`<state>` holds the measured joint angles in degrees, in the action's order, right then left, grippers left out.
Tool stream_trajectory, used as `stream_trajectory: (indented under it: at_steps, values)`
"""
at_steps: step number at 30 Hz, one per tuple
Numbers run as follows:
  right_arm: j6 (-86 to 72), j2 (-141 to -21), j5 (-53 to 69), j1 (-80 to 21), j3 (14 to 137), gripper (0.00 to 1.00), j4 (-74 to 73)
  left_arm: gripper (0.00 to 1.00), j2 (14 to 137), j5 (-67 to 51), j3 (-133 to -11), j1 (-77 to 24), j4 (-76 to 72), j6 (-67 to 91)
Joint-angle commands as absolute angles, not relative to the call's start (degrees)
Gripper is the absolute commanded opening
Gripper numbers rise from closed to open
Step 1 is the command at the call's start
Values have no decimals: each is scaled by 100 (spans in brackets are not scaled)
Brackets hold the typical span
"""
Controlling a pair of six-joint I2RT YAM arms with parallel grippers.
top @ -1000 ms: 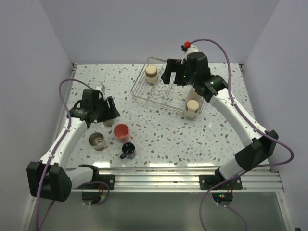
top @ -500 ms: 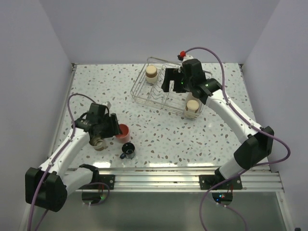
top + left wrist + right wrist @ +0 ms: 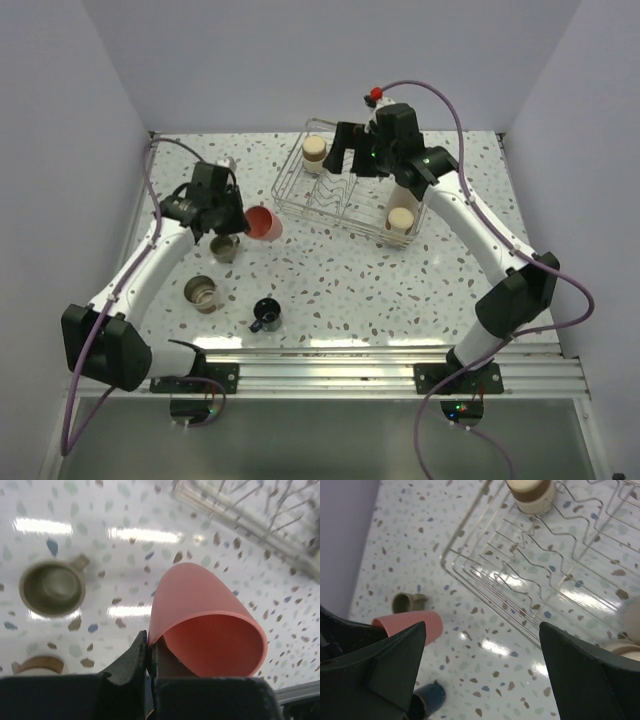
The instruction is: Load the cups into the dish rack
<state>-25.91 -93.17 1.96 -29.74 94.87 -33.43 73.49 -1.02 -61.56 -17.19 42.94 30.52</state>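
Coral-pink and tipped on its side, the tumbler [image 3: 207, 620] is in the left pincer [image 3: 148, 652]. The jaws are squeezed almost together, with only the thin wall at the rim nipped between them. The open mouth faces back toward the wrist, and the body sticks out ahead and to the right of the fingers.

Out ahead and to the left of that pincer, a grey-beige cup [image 3: 50, 587] stands upright on the speckled table [image 3: 400, 290], handle out to one side. A second grey-beige cup [image 3: 37, 664] just peeks in at the lower left, close beside the fingers. From above, the black mug [image 3: 266, 314] sits well behind the pincer, toward the arm bases.

Over to the right pincer [image 3: 352, 160]: spread wide, gripping nothing, and hanging above the dish rack [image 3: 330, 195]. The wire basket lies right beneath it and runs on ahead of its fingers. One beige cup [image 3: 530, 492] stands in the rack far ahead of the pincer. The other beige cup [image 3: 400, 222] is in the corner just beside its right finger.
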Motion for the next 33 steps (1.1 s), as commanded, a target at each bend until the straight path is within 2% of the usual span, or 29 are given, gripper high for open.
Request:
stream_trajectory:
  at_steps: [1, 2, 6, 11, 13, 15, 18, 22, 33]
  values:
    - [-3189, -9657, 1078, -2857, 10449, 99, -3060, 0, 7637, -242, -7327, -1382, 4088, 2690]
    - [-3739, -9720, 1786, -2674, 10616, 99, -2893, 0, 7716, -490, -7452, -1267, 3939, 2698]
    - [-5771, -9931, 3047, -2163, 10188, 99, -824, 0, 7699, -2053, -7568, -634, 2535, 3215]
    - [-6456, -10378, 3137, -2109, 10731, 99, -406, 0, 7918, -3698, -7427, -299, -197, 4513]
    - [-7020, -10520, 3418, -2118, 10671, 99, 498, 0, 8006, -4172, -7252, -255, -1590, 5051]
    - [-7558, -10660, 3463, -2144, 10696, 99, 930, 0, 8217, -4367, -7129, -220, -2413, 5869]
    - [-7392, -10749, 3402, -2206, 11073, 99, 616, 0, 8525, -4544, -7084, -228, -3599, 6520]
    - [-7391, -10854, 3375, -2302, 11214, 99, 562, 0, 8806, -4553, -6970, -229, -4453, 7179]
    - [-7488, -11171, 3445, -2645, 11751, 98, 545, 0, 9017, -4403, -6733, -264, -5018, 7435]
